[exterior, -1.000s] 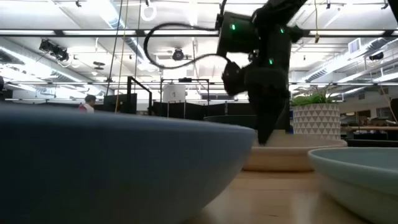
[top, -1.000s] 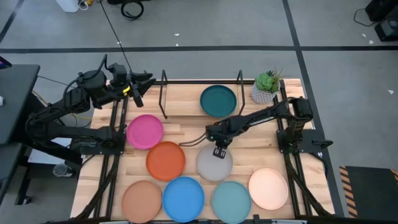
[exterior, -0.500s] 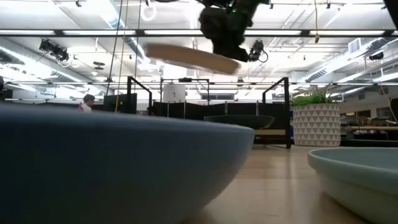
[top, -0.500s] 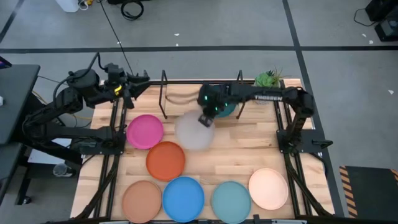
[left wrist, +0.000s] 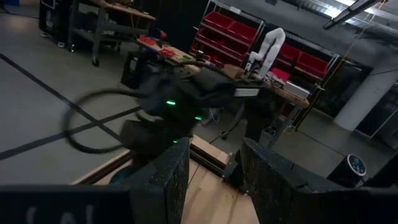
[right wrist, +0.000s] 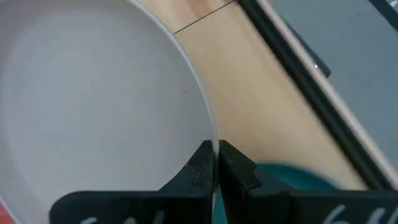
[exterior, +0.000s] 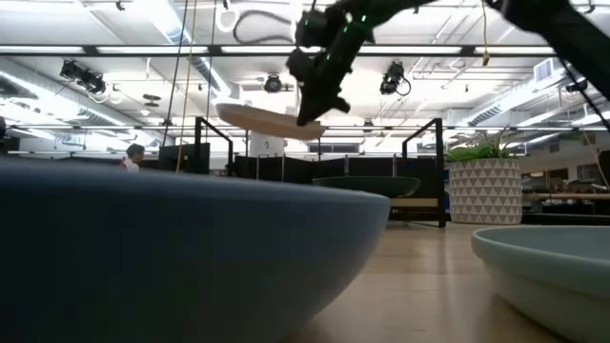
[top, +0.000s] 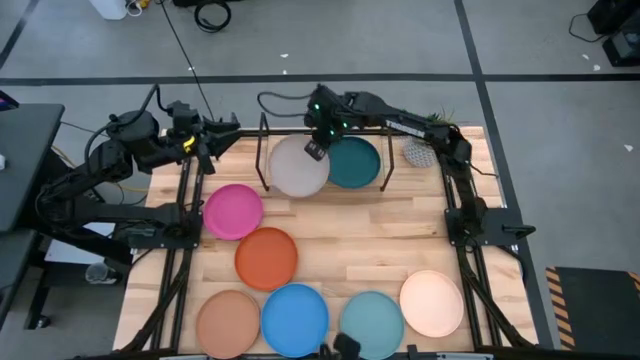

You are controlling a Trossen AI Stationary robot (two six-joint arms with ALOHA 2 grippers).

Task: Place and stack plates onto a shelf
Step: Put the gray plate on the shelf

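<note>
My right gripper [top: 316, 150] [right wrist: 216, 165] is shut on the pale grey plate [top: 297, 167] [exterior: 262, 117], held in the air over the left half of the black rod shelf [top: 264, 150]. The dark teal plate [top: 355, 163] lies on the shelf's right half. Flat on the table lie the magenta [top: 232, 211], orange [top: 266, 257], tan [top: 228, 322], blue [top: 295, 319], light teal [top: 371, 322] and cream [top: 431, 303] plates. My left gripper [top: 222, 132] [left wrist: 214, 174] waits open at the far left corner. My right gripper pinches the pale grey plate's rim [right wrist: 212, 142] on the side toward the dark teal plate, one finger [right wrist: 200, 167] inside the plate and one [right wrist: 235, 169] outside. The fingers come from above, slanting. The plate is lifted clear, nearly level, reaching out left of the gripper.
A small potted green plant [top: 428, 143] stands at the far right corner, right of the shelf. The shelf's upright loops [top: 386, 150] rise beside the dark teal plate. Bare wood [top: 400, 225] shows in the table's middle and right.
My right gripper has lifted the pale grey plate off the middle of the table and carried it up, toward the far edge and leftward, until it hangs over the shelf beside the dark teal plate. My left arm shifted slightly at the far left corner early on.
</note>
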